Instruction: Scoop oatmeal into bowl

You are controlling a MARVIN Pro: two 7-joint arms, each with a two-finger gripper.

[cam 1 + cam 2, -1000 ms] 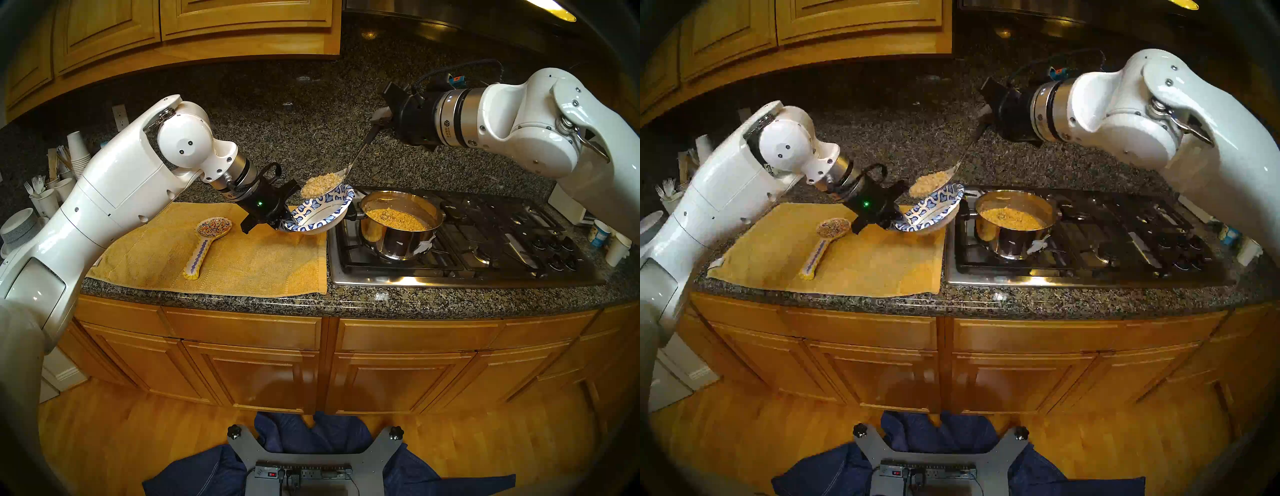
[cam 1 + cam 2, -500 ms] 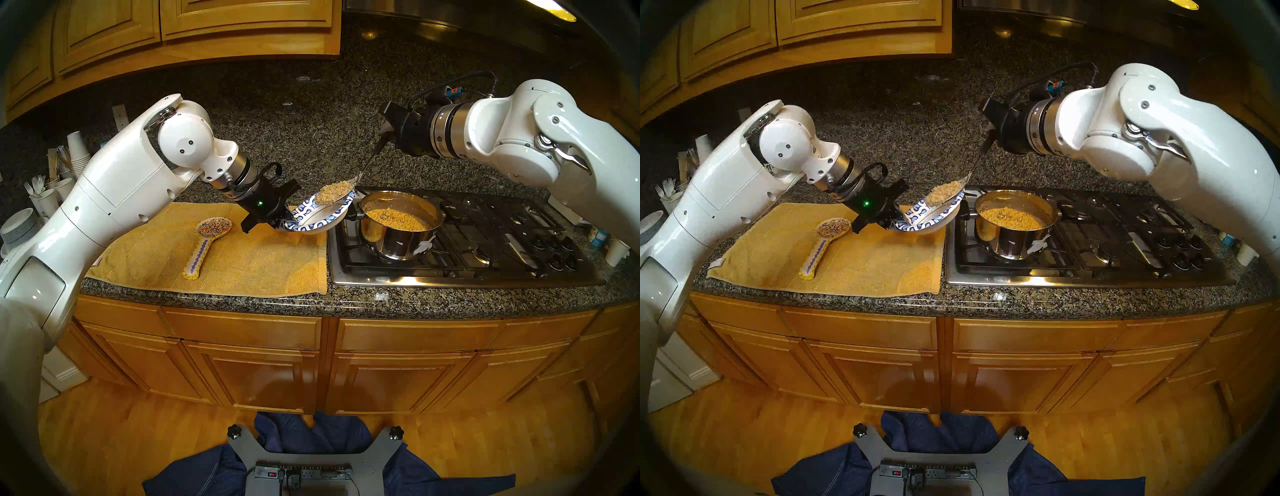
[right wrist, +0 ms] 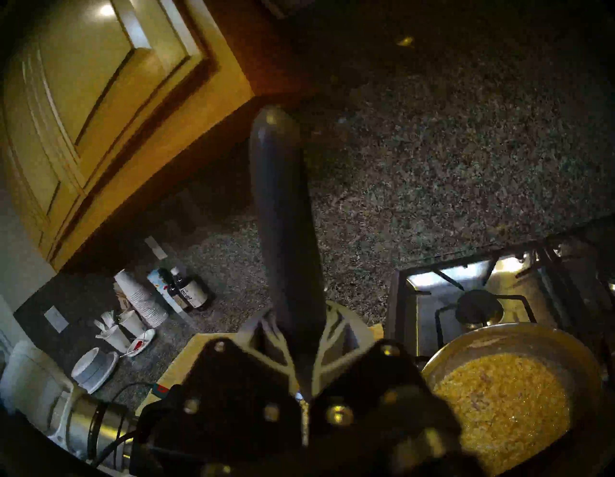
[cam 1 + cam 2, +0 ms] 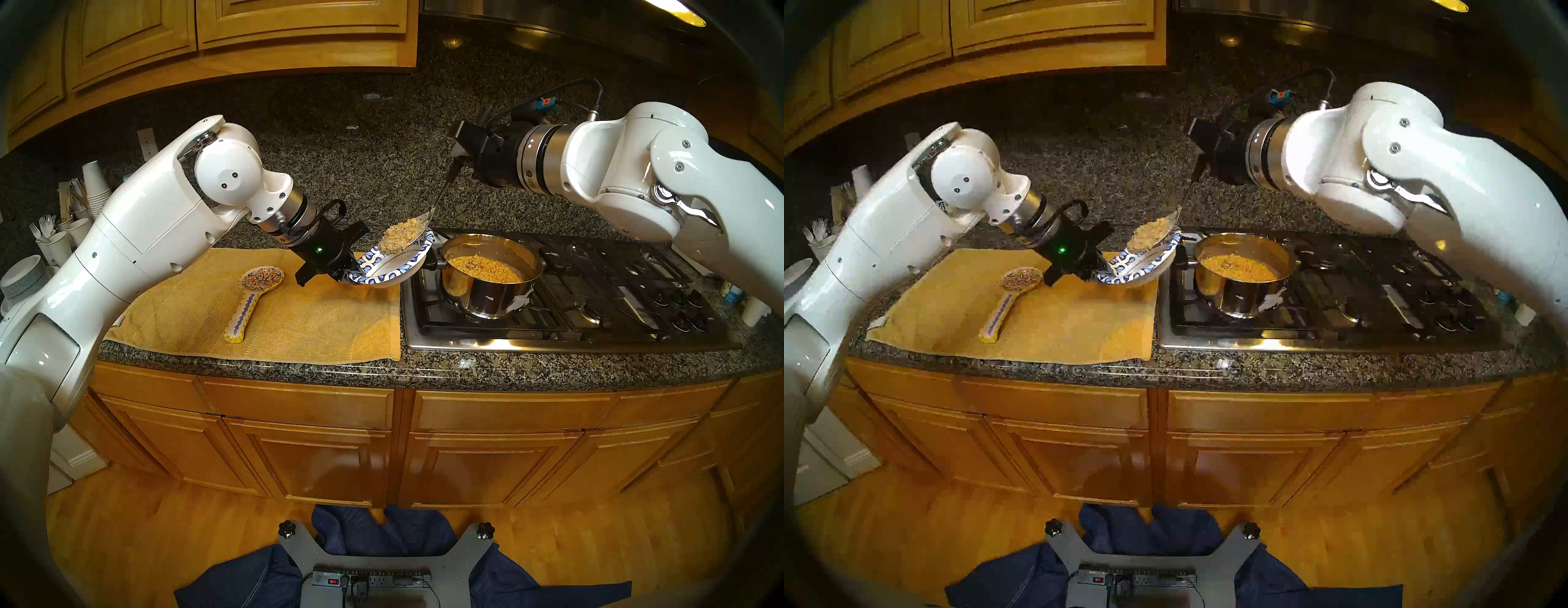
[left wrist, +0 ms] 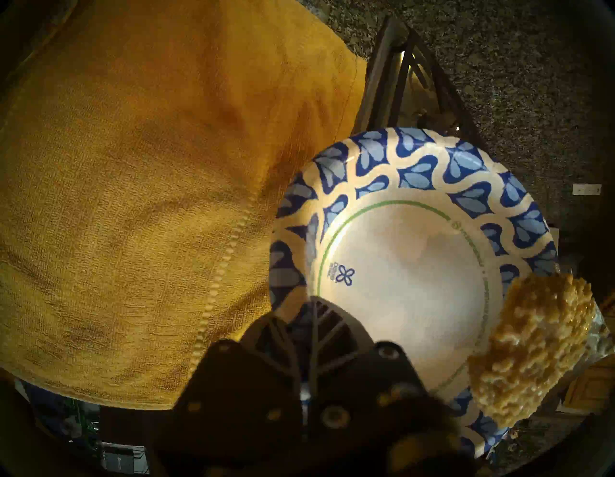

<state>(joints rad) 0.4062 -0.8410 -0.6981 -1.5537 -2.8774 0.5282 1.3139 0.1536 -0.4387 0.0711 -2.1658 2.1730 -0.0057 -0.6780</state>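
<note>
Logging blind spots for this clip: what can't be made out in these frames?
- Right wrist view: the spoon's bowl and its oatmeal load, hidden below the right hand; only the spoon handle shows.
- Left wrist view: the left hand covers its pinch on the bowl rim.
- Left wrist view: the pot, out of frame.
- Head views: labels on the cups, too small.

Lumpy tan oatmeal [image 4: 401, 235] heaped above tilted blue-patterned bowl [image 4: 394, 271]

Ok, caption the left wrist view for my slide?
Left gripper holds the empty paper bowl as a heaped oatmeal spoonful hangs over its rim.
</note>
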